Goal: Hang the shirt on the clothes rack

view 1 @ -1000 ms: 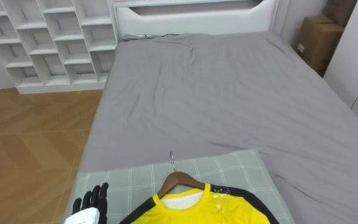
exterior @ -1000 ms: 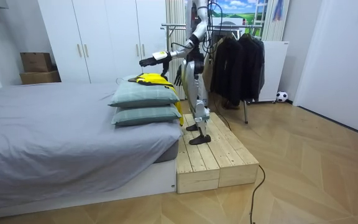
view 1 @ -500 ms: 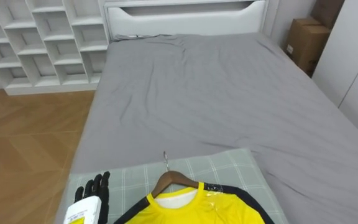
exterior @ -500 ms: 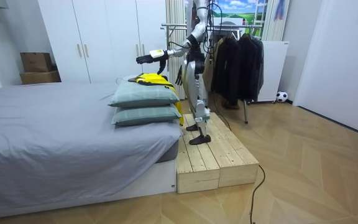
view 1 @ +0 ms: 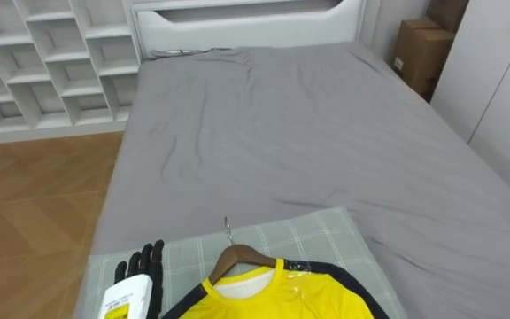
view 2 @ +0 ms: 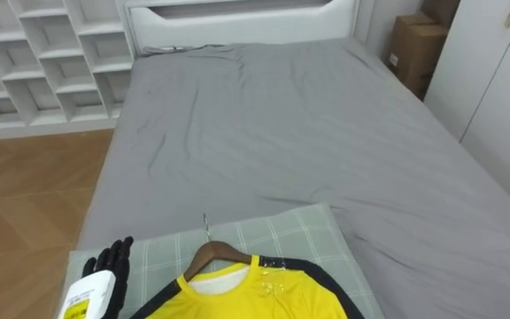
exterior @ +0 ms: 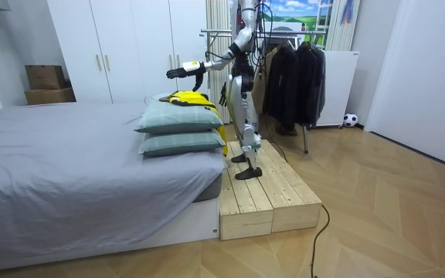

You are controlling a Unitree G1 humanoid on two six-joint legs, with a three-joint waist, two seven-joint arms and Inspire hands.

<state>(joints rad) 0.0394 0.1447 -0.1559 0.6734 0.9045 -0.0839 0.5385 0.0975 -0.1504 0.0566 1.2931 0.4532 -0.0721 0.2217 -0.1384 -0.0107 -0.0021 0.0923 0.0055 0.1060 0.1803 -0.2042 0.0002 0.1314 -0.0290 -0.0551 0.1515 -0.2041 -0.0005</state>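
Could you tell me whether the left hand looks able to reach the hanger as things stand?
Probably yes: the left hand hovers open over the checked pillow just left of the wooden hanger, nothing lies between them, and its hook sticks clear of the yellow shirt.

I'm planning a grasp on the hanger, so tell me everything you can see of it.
The wooden hanger is brown, with a thin metal hook pointing toward the headboard. It lies flat on the green checked pillow, inside the neck of the yellow shirt, so just its middle hump and hook show. The open left hand is to its left, apart.
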